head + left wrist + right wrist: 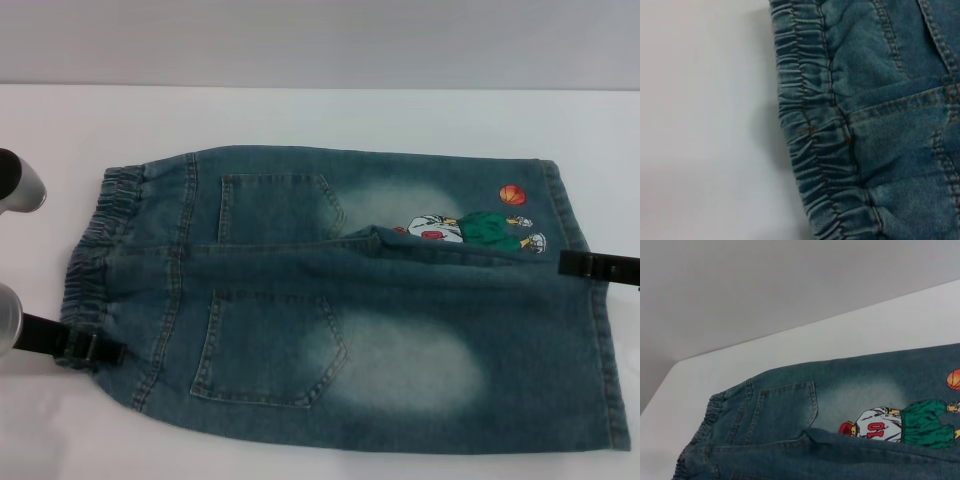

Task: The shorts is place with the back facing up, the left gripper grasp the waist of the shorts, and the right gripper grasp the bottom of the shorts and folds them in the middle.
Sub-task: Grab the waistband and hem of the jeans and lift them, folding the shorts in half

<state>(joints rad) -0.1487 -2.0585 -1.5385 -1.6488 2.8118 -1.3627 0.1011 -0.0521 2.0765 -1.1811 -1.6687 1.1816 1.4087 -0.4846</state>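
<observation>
where denim lies flat, back up, on white table (300,110): shorts (400,340) fill centre and lower frame, two back pockets showing. lower left: left gripper (85,347), black claw at waist of the shorts (95,250), touching ruffled band's near corner; finger spread cannot tell. mid right edge: right gripper (598,266), black tip at bottom of the shorts (590,300), grip cannot tell. upper right: cartoon patch (480,228) with orange ball (512,195).

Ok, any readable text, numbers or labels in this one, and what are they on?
"10": red number on the white jersey of the cartoon basketball-player patch, sewn on the faded blue-green denim shorts.
Nothing else is legible: no brand tag or label shows on the gathered elastic waistband or the pockets.
</observation>
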